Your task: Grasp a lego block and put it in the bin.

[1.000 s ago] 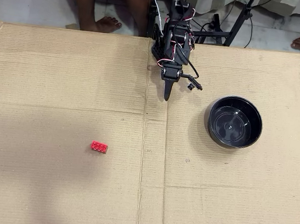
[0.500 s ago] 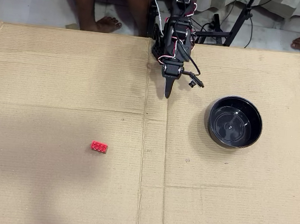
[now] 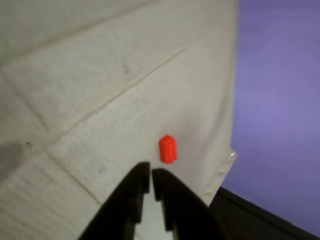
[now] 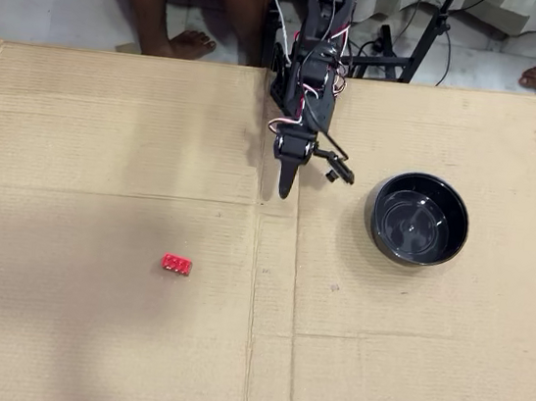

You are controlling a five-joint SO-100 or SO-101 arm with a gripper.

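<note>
In the wrist view the gripper (image 3: 151,176) fills the lower middle of the frame, its two black fingers drawn almost together with only a thin slit between the tips and nothing held in them. Just beyond those tips, slightly to the right, lies the lego block (image 3: 168,148), red and studs-up on the pale cardboard sheet (image 3: 100,90), close to the sheet's right edge as this camera sees it. The step in hand looks like the reach toward the brick, and doing it well probably means spreading the fingers first, before the tips get lower, since in their present near-shut state they would only push the piece away. The brick's long axis runs roughly along the line of the fingers here, so closing across its short sides seems the surer grip. From the overhead view the gripper (image 4: 284,191) hangs near the centre seam of the cardboard sheet (image 4: 82,334), the lego block (image 4: 176,265) sits well apart from it to the lower left, and the bin (image 4: 421,219), an empty glossy black bowl, rests on the opposite side, to the right of the arm.
</note>
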